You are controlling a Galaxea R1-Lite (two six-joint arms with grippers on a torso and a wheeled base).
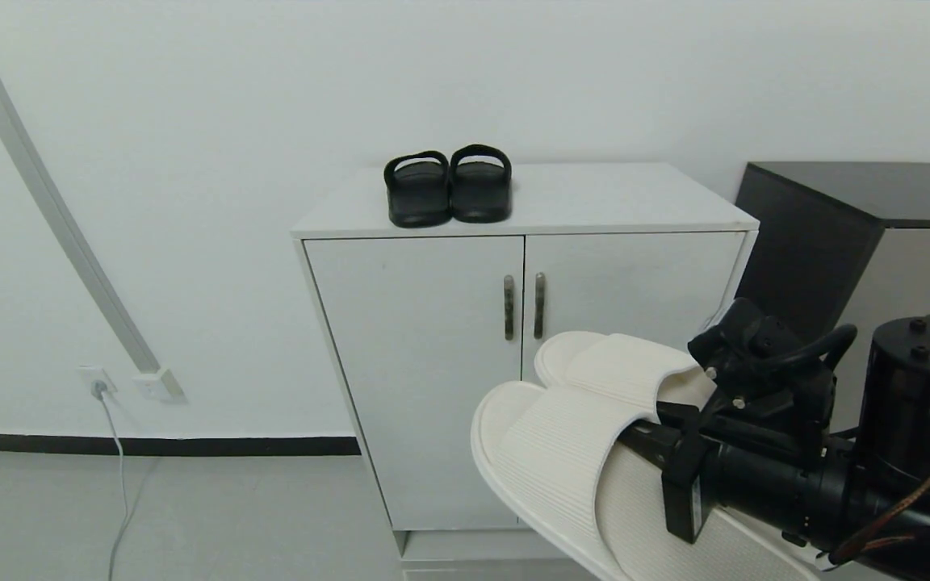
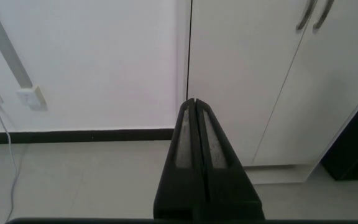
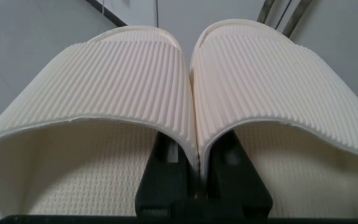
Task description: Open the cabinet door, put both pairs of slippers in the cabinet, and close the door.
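Note:
A white two-door cabinet (image 1: 433,363) stands against the wall with both doors shut and two dark handles (image 1: 522,306) at the middle. A pair of black slippers (image 1: 447,185) rests on its top. My right gripper (image 3: 196,163) is shut on a pair of white ribbed slippers (image 1: 586,420), pinching their inner straps together, held in front of the right door. In the right wrist view the white slippers (image 3: 185,81) sit side by side around the fingers. My left gripper (image 2: 194,109) is shut with nothing in it, low and to the left of the cabinet (image 2: 260,81).
A dark cabinet (image 1: 860,234) stands right of the white one. A wall socket with a cable (image 1: 98,387) is at lower left, and a grey conduit (image 1: 37,186) runs diagonally up the wall. Bare grey floor (image 1: 190,516) lies left of the cabinet.

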